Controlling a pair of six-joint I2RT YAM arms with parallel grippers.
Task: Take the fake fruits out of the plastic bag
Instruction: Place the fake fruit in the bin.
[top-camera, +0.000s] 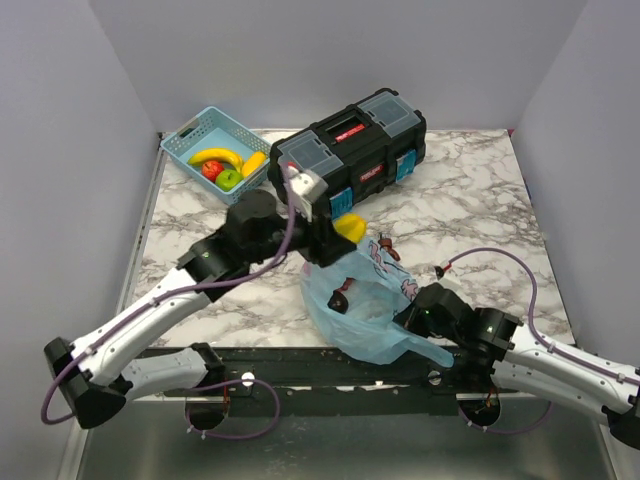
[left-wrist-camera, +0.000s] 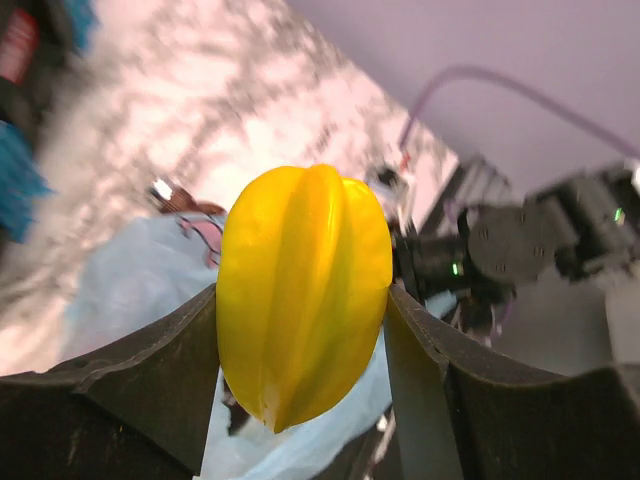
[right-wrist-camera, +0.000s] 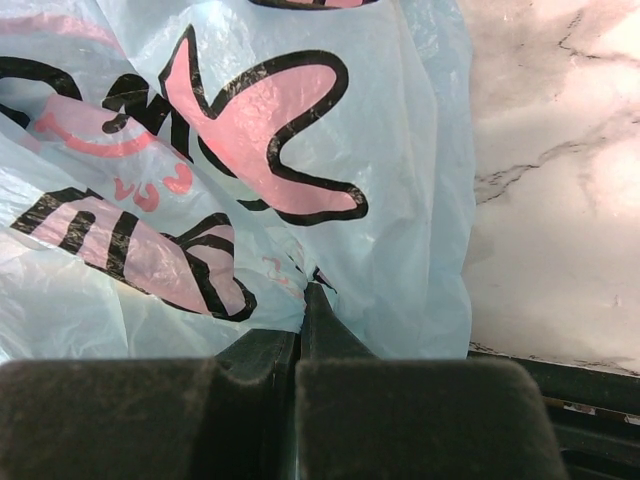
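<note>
A yellow ribbed fake fruit (top-camera: 350, 227) (left-wrist-camera: 305, 290) hangs just above the mouth of the light-blue plastic bag (top-camera: 360, 310) (left-wrist-camera: 130, 280). My left gripper (top-camera: 345, 234) (left-wrist-camera: 300, 300) is shut on it, one finger on each side. The bag lies crumpled near the table's front edge, its pink-and-black prints showing in the right wrist view (right-wrist-camera: 250, 180). My right gripper (top-camera: 408, 320) (right-wrist-camera: 305, 295) is shut on a fold of the bag at its near right side. A small dark object (top-camera: 340, 298) shows inside the bag's mouth. More fake fruits, a banana (top-camera: 215, 156), a red one (top-camera: 211, 169) and a green one (top-camera: 230, 179), lie in the basket.
A light-blue lattice basket (top-camera: 190, 135) stands at the back left. A black toolbox (top-camera: 350, 150) with a red label sits behind the left gripper, close to it. White marble tabletop (top-camera: 470, 200) stretches to the right of the bag. Purple cables run along both arms.
</note>
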